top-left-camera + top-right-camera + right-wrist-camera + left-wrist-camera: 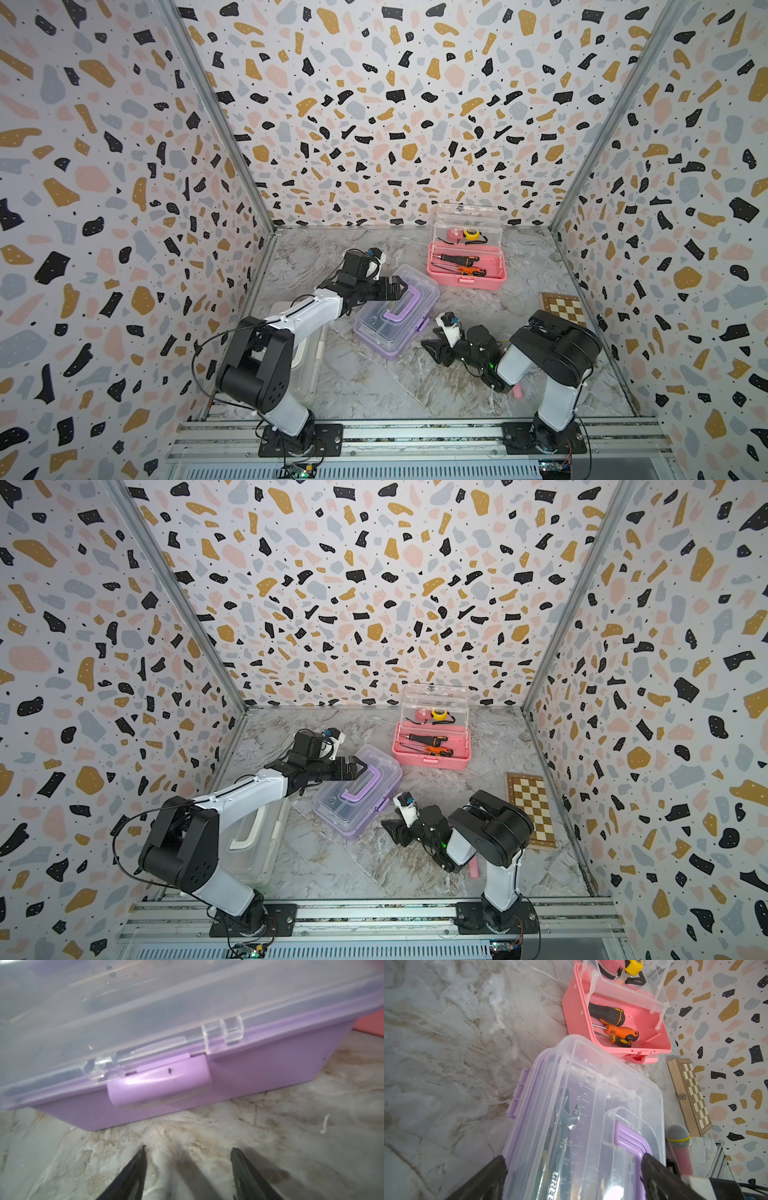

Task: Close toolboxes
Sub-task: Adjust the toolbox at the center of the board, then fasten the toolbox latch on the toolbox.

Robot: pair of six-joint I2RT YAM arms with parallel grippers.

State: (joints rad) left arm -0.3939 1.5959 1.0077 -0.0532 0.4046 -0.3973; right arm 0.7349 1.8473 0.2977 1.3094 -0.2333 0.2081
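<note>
Two screwdrivers (614, 1024) lie in the open pink toolbox (652, 1043); purple toolbox (591, 1088) lidded.

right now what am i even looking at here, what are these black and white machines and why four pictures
These are two robot arms bolted to a rail at the table's near edge, each ending in a two-fingered gripper. Two pictures look down from overhead, side by side, showing almost the same scene. The other two come from small cameras on each arm's wrist.

On the marble table lie three toolboxes. The purple box has its clear lid down. The pink box at the back stands open, with screwdrivers inside. The white box is mostly hidden under the left arm. A checkered board and a pink microphone sit off to the right.

The left gripper hovers open over the purple box's lid. The right gripper is open, pointing at its latch. Neither holds anything.
</note>
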